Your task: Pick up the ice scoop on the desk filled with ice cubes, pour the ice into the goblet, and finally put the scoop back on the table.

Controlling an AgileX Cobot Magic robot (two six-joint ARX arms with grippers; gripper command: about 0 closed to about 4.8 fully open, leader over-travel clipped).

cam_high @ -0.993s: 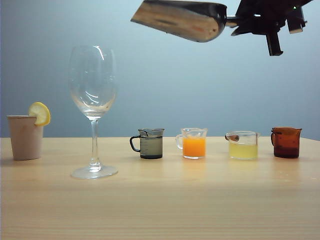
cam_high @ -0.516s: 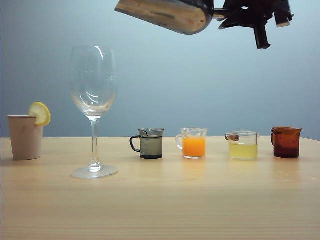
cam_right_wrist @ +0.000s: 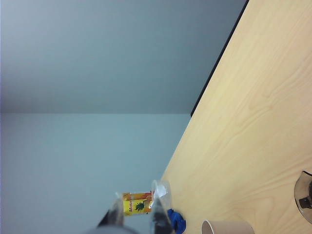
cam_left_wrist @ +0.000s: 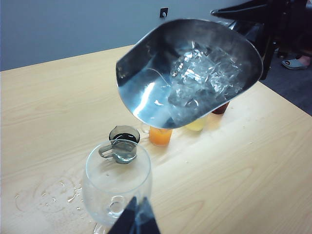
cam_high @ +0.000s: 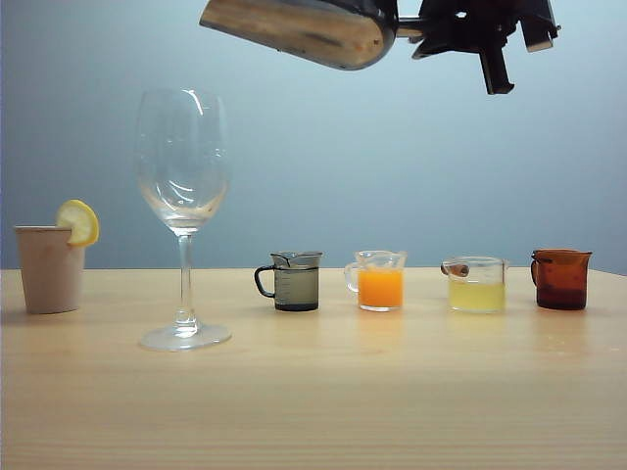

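Metal, stiff and slick, the ice scoop (cam_high: 299, 27) rides high past the right gripper (cam_high: 436, 27), fingers clamped on its short handle, loose ice cubes (cam_left_wrist: 202, 78) liable to slide toward the fragile goblet (cam_high: 183, 211) below; left gripper (cam_left_wrist: 136, 222) looks nearly closed, empty.

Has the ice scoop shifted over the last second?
Yes. Held by the right claw, the ice scoop moved left and slightly up, toward above the goblet.

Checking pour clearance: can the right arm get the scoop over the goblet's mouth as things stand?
Probably yes. The right gripper holds the ice scoop by its handle, high above the table and right of the goblet. Nothing stands between them at that height; the goblet's mouth is open. The left gripper sits higher than the goblet.
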